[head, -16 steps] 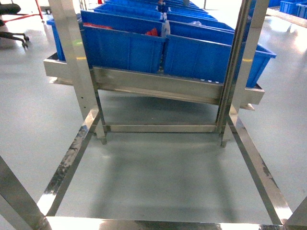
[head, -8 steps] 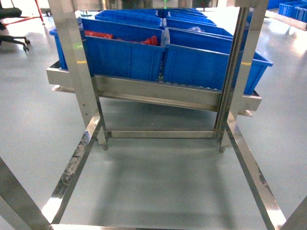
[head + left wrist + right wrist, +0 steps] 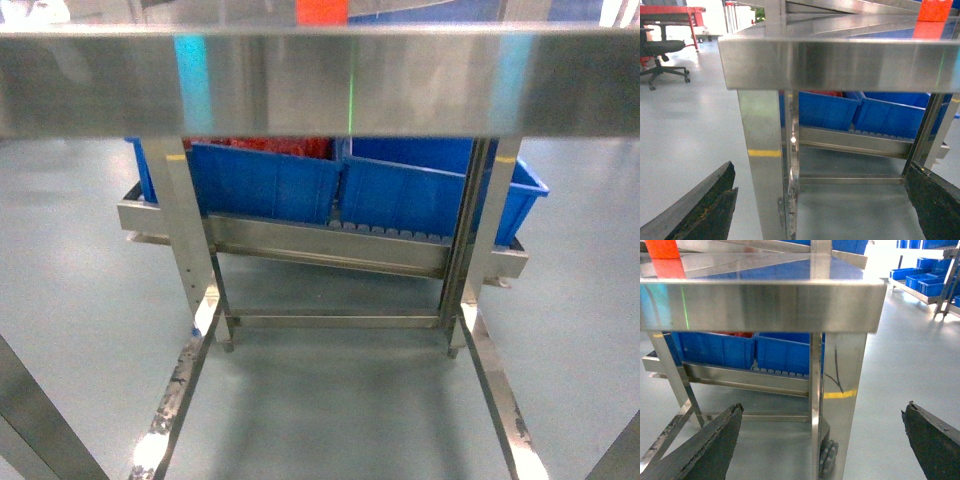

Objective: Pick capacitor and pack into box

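The stainless steel desk fills the top of the head view, its front rail level across the frame and its legs running down to the grey floor. Behind it a lower steel rack carries two blue plastic bins side by side, the left one holding something red. An orange-red block sits on the desk top, its nature unclear. A black office chair stands well apart on the left.

Neither the pink box nor any capacitor shows in any view, so where they lie cannot be told; they may be on the desk top, which is seen only edge-on.

The left pincer is spread wide, its two dark fingers at the bottom corners of its wrist view, nothing between them. The right pincer is likewise spread and empty. Both hang low in front of the desk's corner legs.

The step in hand looks like approach and search. To do it well, the head camera should get above the rail so the desk top comes into sight before either arm reaches, and both arms should lift clear of the rail and legs first.

Counted: one desk, one rack, two bins in plain sight, one orange-red block, one chair, two pincers.
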Tool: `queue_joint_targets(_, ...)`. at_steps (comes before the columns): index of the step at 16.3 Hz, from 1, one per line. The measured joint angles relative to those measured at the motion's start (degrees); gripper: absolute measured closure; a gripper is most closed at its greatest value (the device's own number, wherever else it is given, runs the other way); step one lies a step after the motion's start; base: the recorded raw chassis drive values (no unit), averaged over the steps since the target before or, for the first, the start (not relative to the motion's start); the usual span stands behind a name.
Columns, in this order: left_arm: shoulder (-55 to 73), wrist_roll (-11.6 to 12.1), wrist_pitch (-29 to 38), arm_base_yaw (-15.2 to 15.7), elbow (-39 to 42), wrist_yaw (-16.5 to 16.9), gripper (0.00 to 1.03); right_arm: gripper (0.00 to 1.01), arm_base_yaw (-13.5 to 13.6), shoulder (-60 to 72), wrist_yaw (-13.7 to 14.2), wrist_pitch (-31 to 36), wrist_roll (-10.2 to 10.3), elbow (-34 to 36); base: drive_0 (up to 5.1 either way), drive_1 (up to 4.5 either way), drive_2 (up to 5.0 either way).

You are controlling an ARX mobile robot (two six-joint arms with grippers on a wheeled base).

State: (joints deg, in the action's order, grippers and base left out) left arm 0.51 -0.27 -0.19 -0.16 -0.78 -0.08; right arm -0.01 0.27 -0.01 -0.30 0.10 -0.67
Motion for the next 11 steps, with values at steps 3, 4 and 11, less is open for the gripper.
queue_joint_targets(3,0.0,0.26,-0.04,0.0,0.0,0.0,0.05,0.03,0.0,0.0,0.0,-0.02,0.02,0.0,0.0,0.0,0.0)
queue_joint_targets(4,0.0,0.28,-0.04,0.0,0.0,0.07,0.05,0.03,0.0,0.0,0.07,0.02,0.11,0.0,0.0,0.0,0.0)
queue_joint_targets(11,0.0,0.31,-0.04,0.0,0.0,0.04,0.05,0.03,0.0,0.0,0.02,-0.04,0.04,0.0,0.0,0.0,0.0)
